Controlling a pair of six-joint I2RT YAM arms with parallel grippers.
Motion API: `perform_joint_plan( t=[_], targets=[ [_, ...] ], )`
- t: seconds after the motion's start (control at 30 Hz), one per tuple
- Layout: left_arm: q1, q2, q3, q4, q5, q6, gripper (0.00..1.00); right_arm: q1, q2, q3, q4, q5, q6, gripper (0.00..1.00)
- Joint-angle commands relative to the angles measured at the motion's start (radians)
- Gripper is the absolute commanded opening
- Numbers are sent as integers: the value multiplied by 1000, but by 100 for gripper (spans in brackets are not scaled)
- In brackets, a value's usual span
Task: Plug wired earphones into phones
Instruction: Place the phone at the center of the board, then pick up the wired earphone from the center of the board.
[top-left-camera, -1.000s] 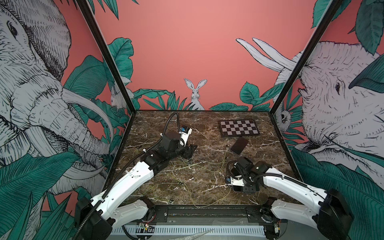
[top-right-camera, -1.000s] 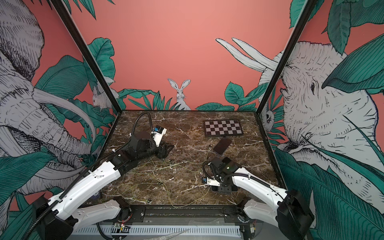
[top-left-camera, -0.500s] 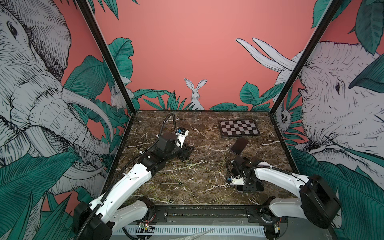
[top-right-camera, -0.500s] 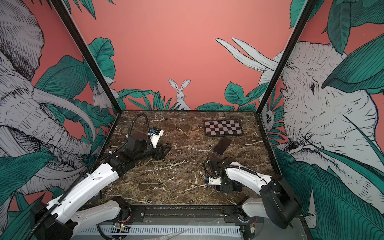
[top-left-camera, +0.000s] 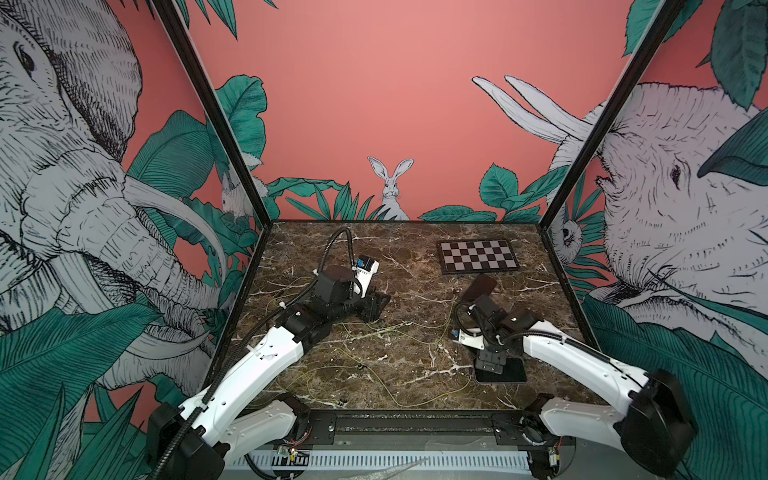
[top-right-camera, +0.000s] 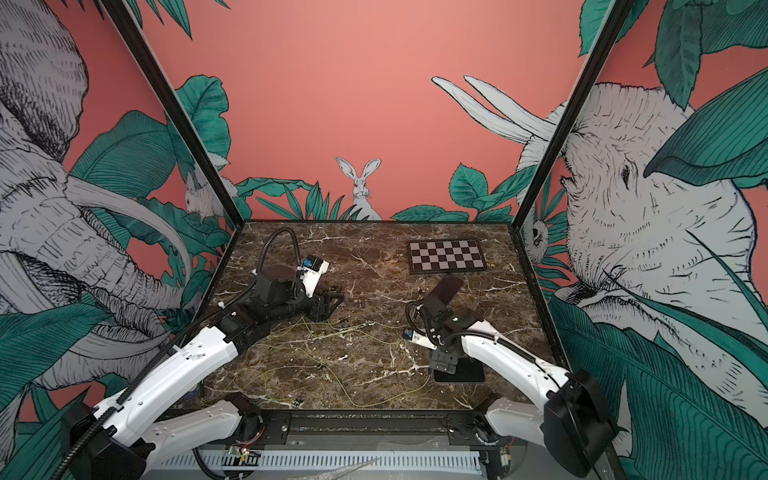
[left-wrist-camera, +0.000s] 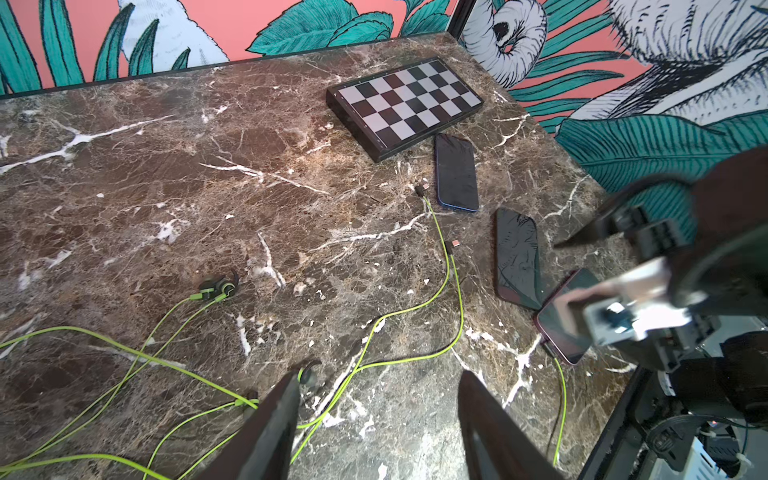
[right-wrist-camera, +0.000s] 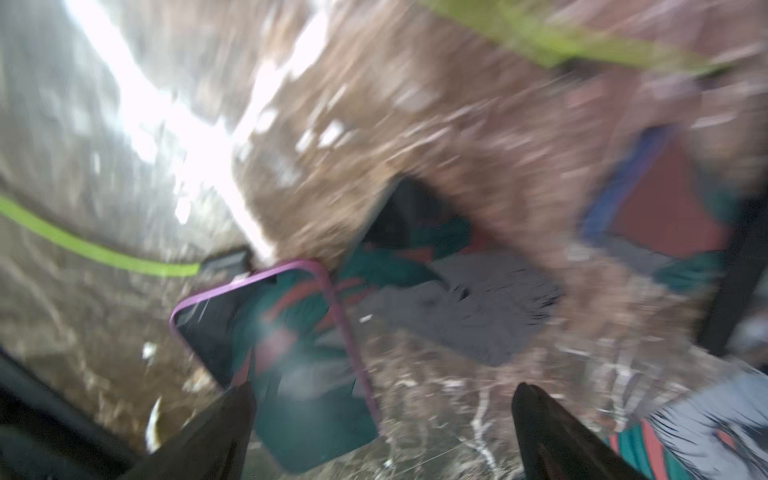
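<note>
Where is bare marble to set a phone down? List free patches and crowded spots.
Free: the far middle of the table, bordered by the back wall, the checkerboard and the left arm. Crowded: the earphones sprawl across the centre and near edge; the phones and right arm fill the right side.

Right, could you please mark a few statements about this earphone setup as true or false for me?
1. Three phones lie on the table. True.
2. The right gripper clamps a phone. False: its jaws stand wide apart.
3. The checkerboard stands upright. False: it lies flat.
4. The left gripper is open, with green cords on the table below it. True.
</note>
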Motion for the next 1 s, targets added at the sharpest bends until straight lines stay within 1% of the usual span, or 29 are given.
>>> perform_joint_plan(
  t=[0.0, 0.03, 0.1, 0.13, 0.2, 0.27, 0.33, 0.37, 0.4, 0.43, 0.5, 0.53, 0.6, 0.67, 0.8, 0.97],
  targets=[
    [5, -3, -10, -8, -35, 27, 62, -1, -93, 16, 208, -4, 207, 95],
    [6, -4, -11, -6, -39, 30, 62, -1, -111, 15, 270, 6, 294, 91],
    [5, -4, -15, -2, -53, 32, 62, -3, -138, 6, 389, 51, 521, 74],
    [5, -1, -21, 4, -58, 31, 62, -3, -142, 4, 418, 74, 624, 70],
    [6, 11, -38, 42, -60, 13, 62, -15, -136, -19, 472, 95, 824, 58],
    [5, 51, -26, 48, -35, -15, 62, -30, -122, -52, 518, 64, 1015, 51],
    [4, 108, 27, 23, 26, -48, 61, -47, -103, -111, 603, 6, 1226, 46],
    [4, 138, 51, 21, 72, -53, 60, -56, -91, -161, 683, -21, 1323, 42],
    [6, 157, 69, 18, 106, -53, 59, -61, -76, -212, 771, -27, 1417, 40],
    [4, 169, 71, 26, 116, -48, 59, -65, -60, -250, 833, -27, 1486, 39],
    [6, 180, 46, 60, 89, -39, 59, -82, -10, -309, 925, -7, 1613, 37],
    [6, 183, 32, 69, 72, -32, 59, -91, 12, -323, 957, -8, 1647, 36],
    [6, 185, 21, 55, 40, -38, 58, -96, 88, -321, 997, -5, 1687, 36],
    [5, 181, 21, 49, 69, -31, 58, -102, 160, -300, 1013, -22, 1713, 36],
    [8, 175, 10, 61, 89, -41, 58, -122, 292, -277, 1082, -72, 1756, 36],
    [13, 174, 10, 59, 111, -47, 58, -137, 375, -257, 1133, -92, 1788, 33]
  ],
)
